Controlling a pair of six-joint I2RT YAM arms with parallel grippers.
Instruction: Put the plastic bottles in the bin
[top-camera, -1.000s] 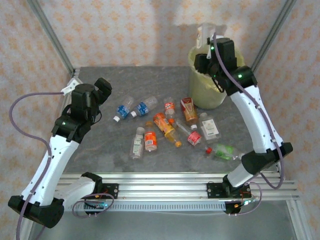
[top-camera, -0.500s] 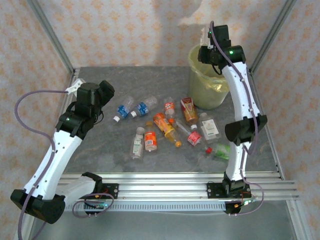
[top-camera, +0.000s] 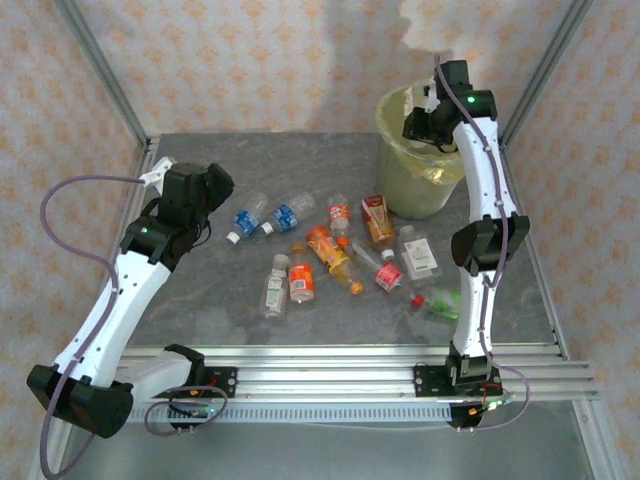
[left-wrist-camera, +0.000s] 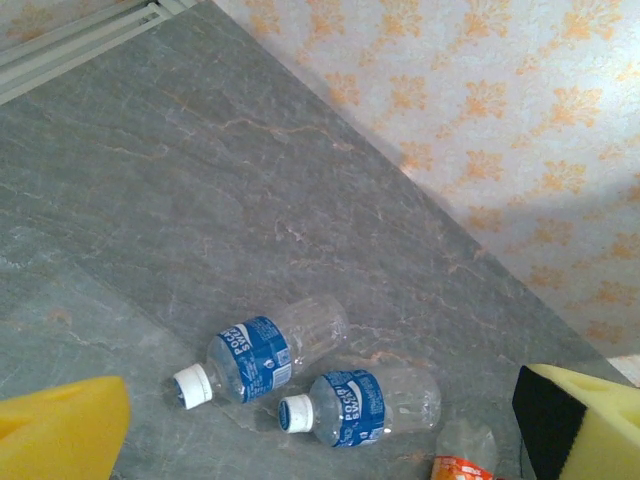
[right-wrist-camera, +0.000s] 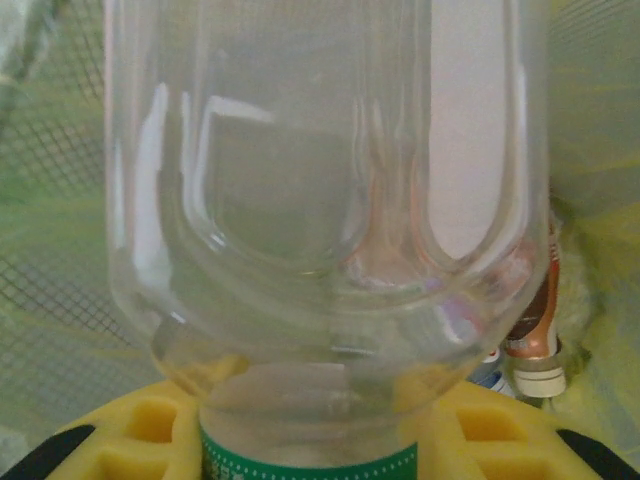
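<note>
My right gripper (top-camera: 428, 108) hangs over the mouth of the pale yellow-green bin (top-camera: 400, 195) at the back right. It is shut on a clear plastic bottle (right-wrist-camera: 320, 200) with a green cap, gripped low between the yellow pads (right-wrist-camera: 130, 420). My left gripper (top-camera: 215, 185) is open above the table's left side, its yellow fingertips (left-wrist-camera: 60, 430) wide apart. Below it lie two blue-labelled bottles (left-wrist-camera: 262, 355) (left-wrist-camera: 365, 403). Several more bottles are scattered mid-table, among them an orange one (top-camera: 330, 250) and a green one (top-camera: 440, 303).
Inside the bin, a brown bottle with a white cap (right-wrist-camera: 530, 345) rests against the yellowish liner (right-wrist-camera: 50, 250). Metal frame posts (top-camera: 100, 70) and patterned walls close in the table. Bare grey tabletop (top-camera: 300, 160) lies behind the bottles.
The right arm has straightened and carried the clear bottle from the bin's back rim to over its opening. The left arm has shifted slightly right, gripper still open.
</note>
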